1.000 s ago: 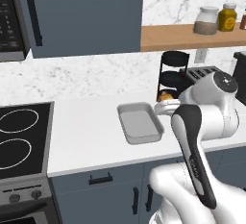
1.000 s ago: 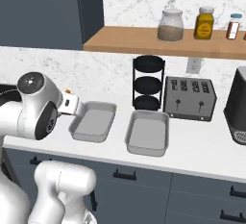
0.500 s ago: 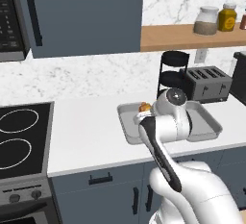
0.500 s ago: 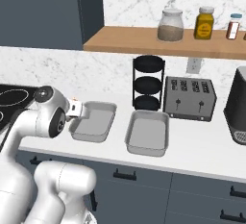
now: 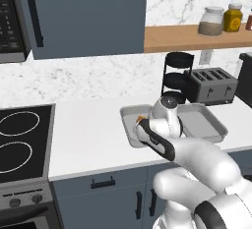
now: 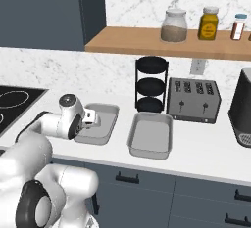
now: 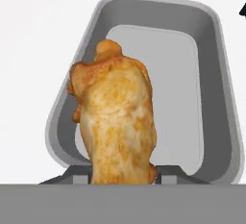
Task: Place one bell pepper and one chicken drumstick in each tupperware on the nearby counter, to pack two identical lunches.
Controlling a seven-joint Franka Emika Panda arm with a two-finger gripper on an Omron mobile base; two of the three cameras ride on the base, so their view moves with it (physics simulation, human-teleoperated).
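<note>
The tool point(image 7: 122, 172) is clamped on a chicken drumstick point(image 7: 116, 122), which rises from the bottom centre of the hand view and fills the middle of the frame. Its long axis runs nearly straight up the picture, leaning slightly toward the upper left; the narrow knobbly end points to the top of the frame, the thick end sits down between the fingertips.

Behind the drumstick lies a grey tupperware point(image 7: 218, 98), seen from above with its floor bare. The drumstick hangs over the left half of this tray — whether it touches the floor cannot be told.

In the left base view the arm bends from the lower right up to the centre of the frame, and a small orange bit of the drumstick point(image 5: 141, 120) shows at the wrist, over the left tupperware point(image 5: 129, 125). The second tupperware point(image 5: 206, 120) lies just beside it to the right, on the white bench point(image 5: 88, 134).

In the right base view the tool point(image 6: 94, 119) sits over the left tray point(image 6: 109, 117), centre-left of the frame; the other tray point(image 6: 149, 136) is just to its right — its floor is bare too. Behind them, in the upper right of the frame, stand a black tiered stand point(image 6: 151, 82) and a toaster point(image 6: 193, 100).
</note>
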